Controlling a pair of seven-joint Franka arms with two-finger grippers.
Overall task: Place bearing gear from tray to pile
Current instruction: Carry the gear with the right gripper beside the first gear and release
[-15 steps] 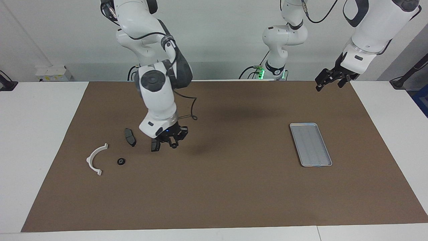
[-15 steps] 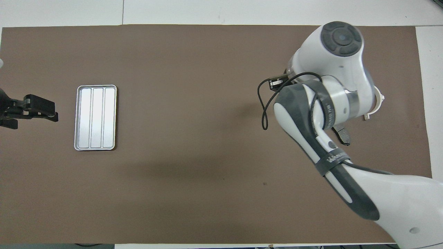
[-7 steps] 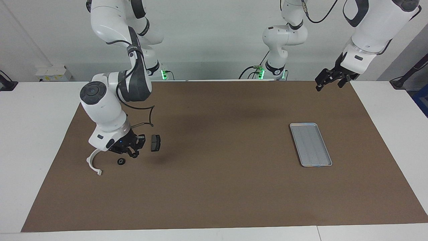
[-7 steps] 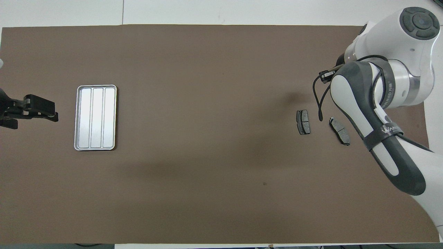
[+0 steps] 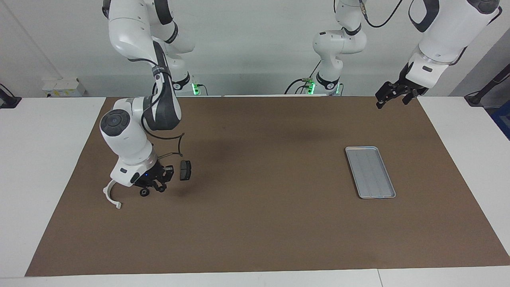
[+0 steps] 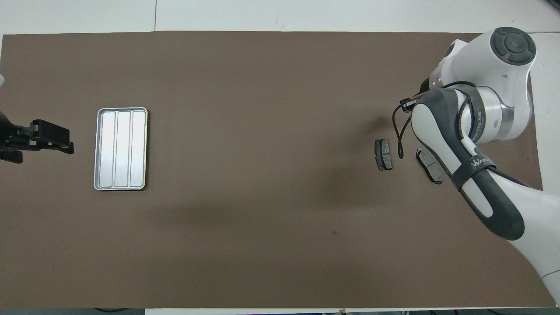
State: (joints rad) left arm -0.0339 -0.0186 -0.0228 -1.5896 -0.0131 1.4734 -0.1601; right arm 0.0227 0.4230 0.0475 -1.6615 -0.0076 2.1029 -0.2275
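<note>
Since the frame a moment ago we see the right arm has swung from above the two brake pads out toward its own end of the table, and its gripper (image 5: 156, 186) now hangs low just above the small black gear (image 5: 144, 192), a little lower than half a second back. The gear lies on the brown mat (image 5: 255, 223) where it lay before, beside the white half-ring bracket (image 5: 112, 194), with one brake pad (image 5: 185, 170) near it; the second pad (image 6: 429, 165) shows only from overhead, partly under the arm. The tray (image 5: 370, 172) sits bare toward the left arm's end, well apart from all this, so we judge the gear already taken from it.

The right gripper's fingertips are a little apart, most likely with something small held between them. The left gripper (image 5: 392, 95) waits in the air over its own end of the mat, about midway between front and back, fingers apart.

What could go wrong from here, in our view: the fingers hover so close over the gear that a sideways sweep or further drop might knock it away from the bracket or roll it off. The dangling cable near the pad could also drag it as the arm pulls back.
</note>
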